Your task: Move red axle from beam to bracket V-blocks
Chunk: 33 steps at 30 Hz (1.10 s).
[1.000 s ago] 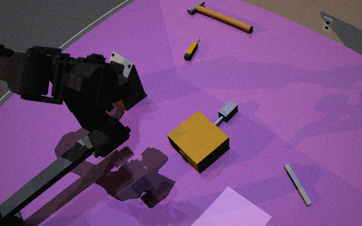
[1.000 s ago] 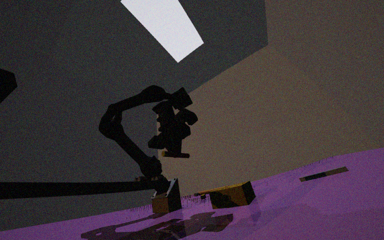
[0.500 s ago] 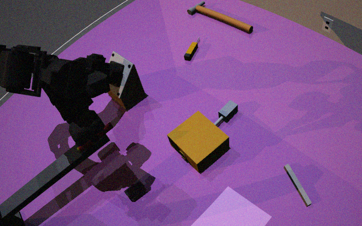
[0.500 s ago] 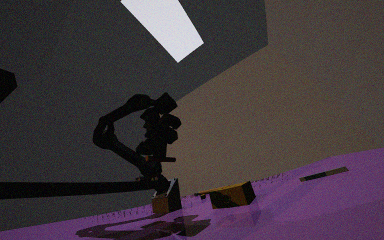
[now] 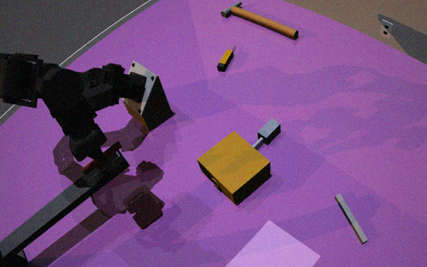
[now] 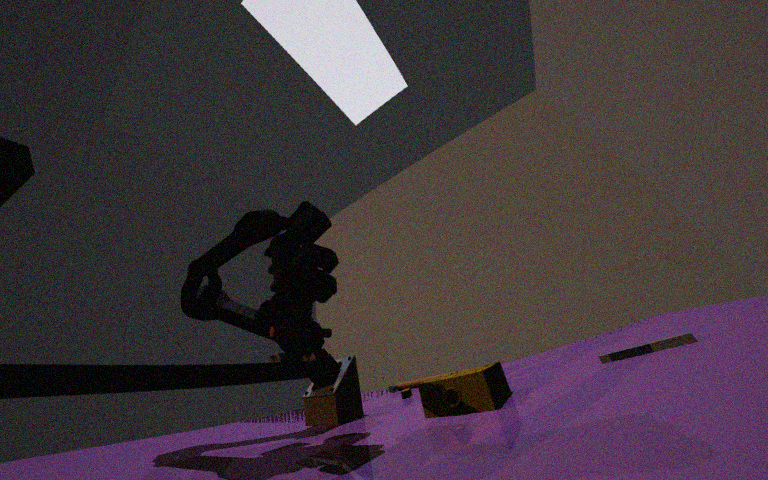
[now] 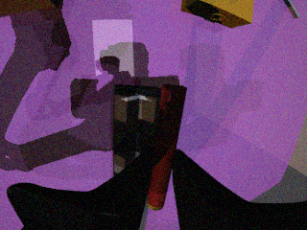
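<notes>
On the left of the top view, the gripper is over the end of the long dark bar, and the red axle shows along its side. The yellow block lies well apart, near the middle, with a grey block behind it; the hammer, the small yellow tool and the grey strip lie farther away. In the exterior view, the axle is above the purple surface, nearly level. In the wrist view, the jaws are almost closed, pinching the axle; its far part overlaps the bar's edge, but if they touch I cannot tell.
</notes>
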Each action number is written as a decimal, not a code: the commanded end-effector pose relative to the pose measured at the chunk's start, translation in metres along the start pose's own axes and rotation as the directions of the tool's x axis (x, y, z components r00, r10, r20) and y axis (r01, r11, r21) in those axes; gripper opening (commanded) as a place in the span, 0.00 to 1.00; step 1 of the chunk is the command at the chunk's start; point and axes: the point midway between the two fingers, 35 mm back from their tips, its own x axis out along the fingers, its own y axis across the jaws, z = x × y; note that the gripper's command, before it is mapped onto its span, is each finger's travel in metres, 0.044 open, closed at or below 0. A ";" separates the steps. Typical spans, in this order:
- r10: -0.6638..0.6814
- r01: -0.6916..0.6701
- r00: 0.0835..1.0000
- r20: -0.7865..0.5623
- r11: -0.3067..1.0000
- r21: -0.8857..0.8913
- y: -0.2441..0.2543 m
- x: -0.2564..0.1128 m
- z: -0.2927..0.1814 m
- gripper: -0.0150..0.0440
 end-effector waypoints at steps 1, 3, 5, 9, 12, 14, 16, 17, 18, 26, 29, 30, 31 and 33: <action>-0.019 0.019 1.000 -0.008 1.000 -0.008 0.012 0.002 -0.002 0.25; -0.022 0.022 1.000 -0.009 1.000 -0.008 0.013 0.003 -0.002 0.25; -0.023 0.023 1.000 -0.009 1.000 -0.008 0.013 0.003 -0.002 0.25; -0.022 0.022 1.000 -0.008 1.000 -0.008 0.014 0.005 -0.002 0.25; -0.022 0.022 1.000 -0.007 1.000 -0.008 0.015 0.009 -0.002 0.25; -0.022 0.022 1.000 -0.007 1.000 -0.008 0.016 0.012 -0.002 0.25; -0.022 0.022 1.000 -0.007 1.000 -0.008 0.017 0.014 -0.002 0.25; -0.023 0.023 1.000 -0.008 1.000 -0.008 0.018 0.016 -0.002 0.25; -0.023 0.023 1.000 -0.009 1.000 -0.009 0.018 0.017 -0.002 0.25; -0.023 0.023 1.000 -0.012 1.000 -0.004 0.018 0.017 -0.003 0.39; -0.023 0.023 1.000 -0.012 1.000 -0.004 0.018 0.017 -0.003 0.52; -0.023 0.023 1.000 -0.012 1.000 -0.004 0.018 0.017 -0.003 0.57; -0.023 0.023 1.000 -0.012 1.000 -0.004 0.018 0.017 -0.003 0.61; -0.023 0.023 1.000 -0.012 1.000 -0.004 0.018 0.017 -0.003 0.70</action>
